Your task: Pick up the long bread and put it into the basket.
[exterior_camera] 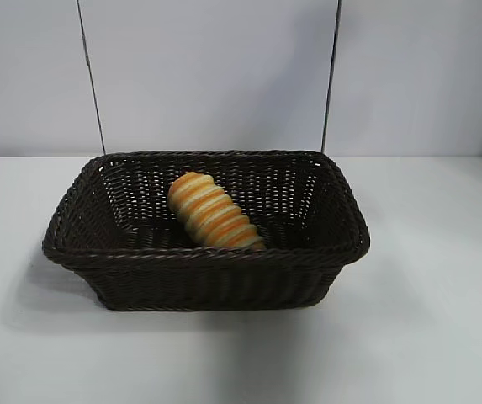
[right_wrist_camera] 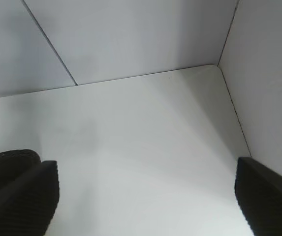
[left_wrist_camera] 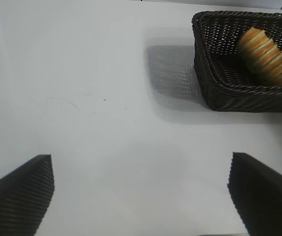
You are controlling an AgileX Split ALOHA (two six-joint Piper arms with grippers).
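Wicker: the dark brown basket [exterior_camera: 207,257] sits on the white table [exterior_camera: 426,337].
Loaf: the long bread [exterior_camera: 214,213] lies inside it, long axis diagonal, one end against the near wall, the other toward the back.
Left gripper [left_wrist_camera: 141,194]: spread wide, holding nothing, above bare table.
Right gripper [right_wrist_camera: 145,199]: spread wide, holding nothing.
Room: pale grey wall panels [exterior_camera: 224,76] behind.

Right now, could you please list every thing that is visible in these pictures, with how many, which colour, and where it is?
large rectangular dark brown woven wicker basket: one, dark brown, middle of the table.
elongated golden-orange and pale yellow striped bread loaf: one, orange and yellow, lying slanted inside the basket.
flat white table: one, white, under the basket.
pale grey back wall: one, pale grey with thin dark seams, behind the table.
left hand: one, black ribbed fingers, open above bare table, away from the basket.
right hand: one, black ribbed fingers, open above bare table near the wall corner.
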